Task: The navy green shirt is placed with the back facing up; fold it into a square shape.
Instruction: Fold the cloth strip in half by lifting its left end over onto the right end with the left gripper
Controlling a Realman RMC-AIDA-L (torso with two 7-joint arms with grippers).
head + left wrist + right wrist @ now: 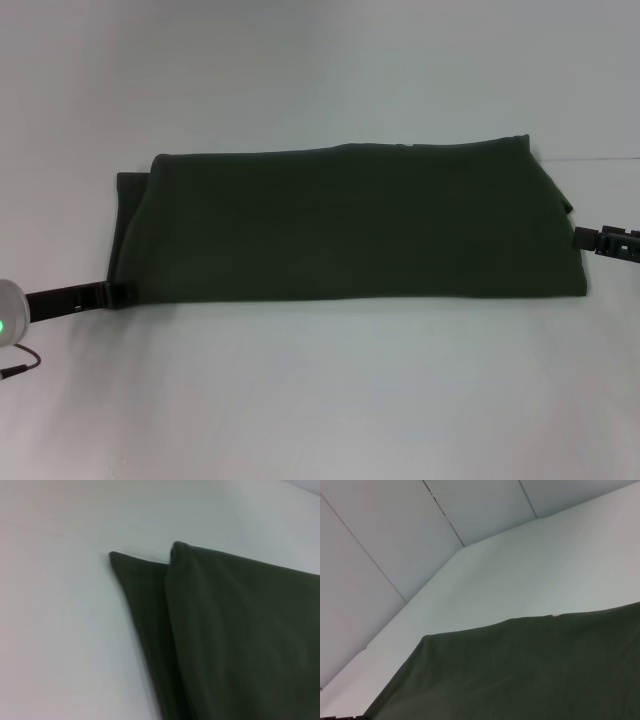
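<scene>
Plain white table (320,400), folded navy green shirt (350,225) lying flat across its middle, wider than deep

We see the navy green shirt (350,225) flat on the table (320,400), between the left gripper (118,293) and right gripper (585,239), the left one at its nearest edge, the right one held above the table.

Both arms were slim black bars ending in a blocky left gripper (112,293) and right gripper (583,238), plus a white housing (8,312) with a green light and thin dark cable (22,364).
</scene>
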